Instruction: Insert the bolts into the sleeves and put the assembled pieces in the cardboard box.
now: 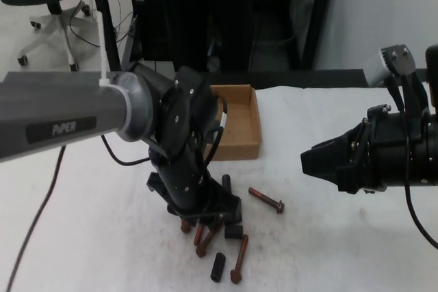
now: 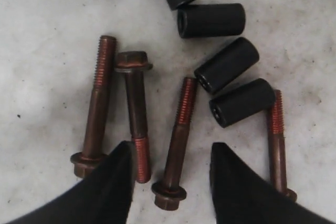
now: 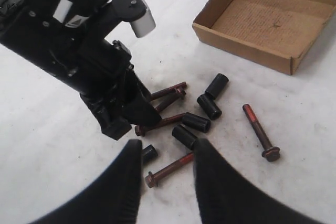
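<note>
Bolts (image 2: pixel 179 129) lie bunched with the sleeves (image 2: pixel 227 65) on the surface (image 1: pixel 328 237), on the near side of the cardboard box (image 1: pixel 239 145). Your left gripper (image 2: pixel 170 153) hangs spread over one bolt. Closing could pinch the bolt beside it too, or send sleeves rolling.

— Any writing to read here?
— 1 white-lettered label (image 1: pixel 74 128) on the left arm (image 1: pixel 55 100). 1 small sticker (image 3: pixel 65 9) near its wrist, its print too small to read.
</note>
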You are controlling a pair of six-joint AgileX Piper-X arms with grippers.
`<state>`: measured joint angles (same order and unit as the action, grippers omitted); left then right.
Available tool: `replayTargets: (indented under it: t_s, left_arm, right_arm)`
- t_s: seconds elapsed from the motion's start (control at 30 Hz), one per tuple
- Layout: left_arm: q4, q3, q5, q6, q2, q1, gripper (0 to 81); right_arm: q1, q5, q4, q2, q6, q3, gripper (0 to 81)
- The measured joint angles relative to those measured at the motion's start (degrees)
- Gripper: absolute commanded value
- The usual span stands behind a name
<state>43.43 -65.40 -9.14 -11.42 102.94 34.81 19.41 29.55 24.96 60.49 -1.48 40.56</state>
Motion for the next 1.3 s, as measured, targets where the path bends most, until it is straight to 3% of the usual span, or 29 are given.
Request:
replayTargets:
  t_s: [0.77, 1.0, 1.3]
  left_arm:
    - [-7.31, 0.0, 1.24, -0.16, 2.12, 0.0, 42.9]
    - [-6.12, 0.0, 4.72, 3.81, 2.12, 0.0, 38.0]
    - [-5.65, -0.58, -0.85, 1.48, 5.27, 0.0, 37.8]
  right_arm:
    - [0.0, 0.0, 0.16, 0.0, 0.0, 0.0, 32.0]
    - [0.0, 0.0, 1.33, 0.0, 0.0, 0.0, 32.0]
    - [0.0, -0.25, 1.61, 0.0, 0.0, 0.0, 32.0]
